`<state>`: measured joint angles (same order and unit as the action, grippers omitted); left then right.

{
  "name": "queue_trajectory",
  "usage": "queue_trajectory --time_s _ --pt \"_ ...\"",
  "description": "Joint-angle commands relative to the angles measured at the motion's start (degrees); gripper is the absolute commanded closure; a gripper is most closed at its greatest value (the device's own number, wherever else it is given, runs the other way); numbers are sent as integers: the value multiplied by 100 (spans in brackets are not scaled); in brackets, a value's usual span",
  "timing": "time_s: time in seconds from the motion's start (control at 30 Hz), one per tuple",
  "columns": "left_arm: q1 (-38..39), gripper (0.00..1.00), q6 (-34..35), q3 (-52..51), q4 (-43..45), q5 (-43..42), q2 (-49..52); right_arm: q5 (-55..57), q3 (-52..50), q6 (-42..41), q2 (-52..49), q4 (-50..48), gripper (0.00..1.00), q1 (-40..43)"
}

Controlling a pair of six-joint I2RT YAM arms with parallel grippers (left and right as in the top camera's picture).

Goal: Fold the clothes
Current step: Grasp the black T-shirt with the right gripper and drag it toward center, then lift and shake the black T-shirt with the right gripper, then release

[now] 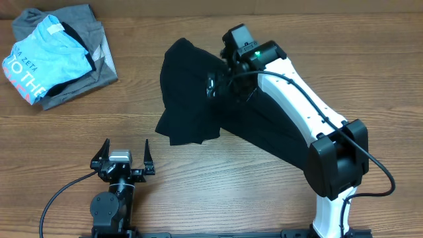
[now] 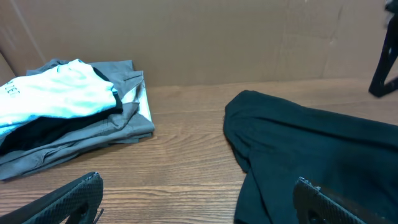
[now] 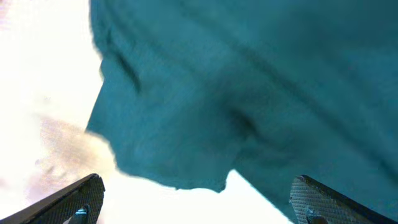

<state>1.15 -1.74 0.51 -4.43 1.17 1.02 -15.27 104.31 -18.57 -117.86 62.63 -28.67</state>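
The wooden worktop (image 1: 218, 182) carries everything. The biggest thing on it is the black T-shirt (image 1: 192, 99), which lies in the middle. It lies mostly flat, folded in half lengthwise, with the sleeves toward the left and the rest running down and right beneath the right arm (image 1: 304, 109). Long, fairly straight edges show along the body, but I judge that the folding is at an early stage. The cloth looks to have been given a first fold, and no further fold is visible.

At the far left corner, well apart from it, is a pile that is not part of the job: a grey garment (image 1: 96, 73) with a light blue printed shirt (image 1: 46, 53) on top.

The right end effector (image 3: 199, 186) hangs over the upper middle of the black T-shirt. In its wrist view its fingers stand wide apart, with the dark fabric beyond them and nothing visibly caught between them. The left end effector (image 1: 127, 143) sits near the front edge, clear of the shirt, also spread wide and holding nothing.

The next move probably calls for finding a true edge or corner, such as a hem, sleeve or shoulder. The end effector would need to pinch it cleanly and draw the soft cloth flat before another fold is laid. The left arm is free to take the near left side.
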Motion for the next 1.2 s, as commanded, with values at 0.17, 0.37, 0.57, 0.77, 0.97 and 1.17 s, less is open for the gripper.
queue_trajectory --time_s 0.17,0.37,0.57,0.77,0.97,1.17 --pt "28 0 -105 -24 20 70 -28 -197 -785 39 -116 -835 7 -1029" --pt "28 0 -105 -24 20 70 -28 179 -1054 -168 -153 -1434 6 -1294" --pt "28 0 -105 -24 20 70 -28 323 -1062 -168 -164 -1394 6 -1322" --pt "28 0 -107 -24 20 70 -28 326 -1062 -166 -168 -1423 3 -1386" --pt "28 0 -105 -24 20 70 -28 326 -1062 -164 -177 -1421 2 -1388" --pt "28 0 -105 -24 20 70 -28 326 -1062 -166 -177 -1419 2 -1388"
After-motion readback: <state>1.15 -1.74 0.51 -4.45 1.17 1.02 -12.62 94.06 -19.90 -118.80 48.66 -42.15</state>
